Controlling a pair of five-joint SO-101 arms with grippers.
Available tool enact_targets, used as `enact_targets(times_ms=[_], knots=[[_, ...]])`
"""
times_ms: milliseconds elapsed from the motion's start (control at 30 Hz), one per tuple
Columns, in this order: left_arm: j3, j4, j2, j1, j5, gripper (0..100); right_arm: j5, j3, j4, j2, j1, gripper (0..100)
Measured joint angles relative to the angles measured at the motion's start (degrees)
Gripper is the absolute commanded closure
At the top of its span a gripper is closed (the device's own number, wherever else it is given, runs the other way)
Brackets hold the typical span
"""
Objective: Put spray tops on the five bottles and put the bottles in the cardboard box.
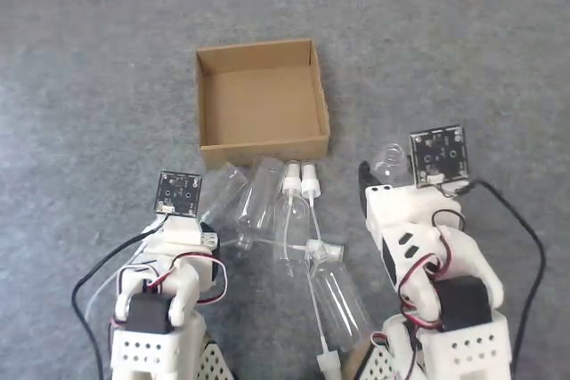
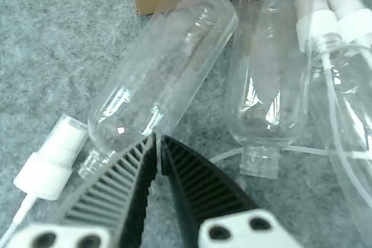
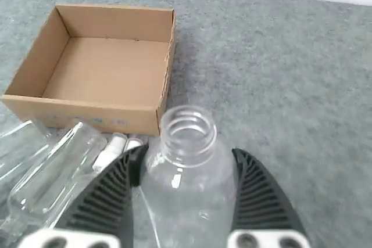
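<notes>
One capless bottle (image 3: 185, 193) in right hand (image 3: 188, 156)

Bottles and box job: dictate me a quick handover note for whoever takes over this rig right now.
The left gripper is shut and empty, low by the neck of an uncapped bottle lying down; a loose spray top lies beside it.
The right gripper is shut on an open-necked bottle with no top.
The cardboard box is empty.
The remaining bottles lie in front of the box; two white tops sit there, fitted or not I cannot tell.
Done: nothing boxed. To do: fit tops, box all five bottles.
</notes>
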Motion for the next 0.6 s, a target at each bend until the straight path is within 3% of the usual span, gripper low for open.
enact_targets(times_ms=[400,467,600], knots=[[-4.75,0.00,0.00,-0.18,-0.18,99,-4.84,6.59,-3.52,-8.18,2.46,97.1],[-7.03,-0.09,0.00,0.00,-2.81,99,-5.19,8.00,-4.84,-9.58,4.66,97.1],[-11.69,-0.09,0.00,-0.44,-14.59,99,-5.36,11.96,-9.23,-10.90,6.95,97.1]])
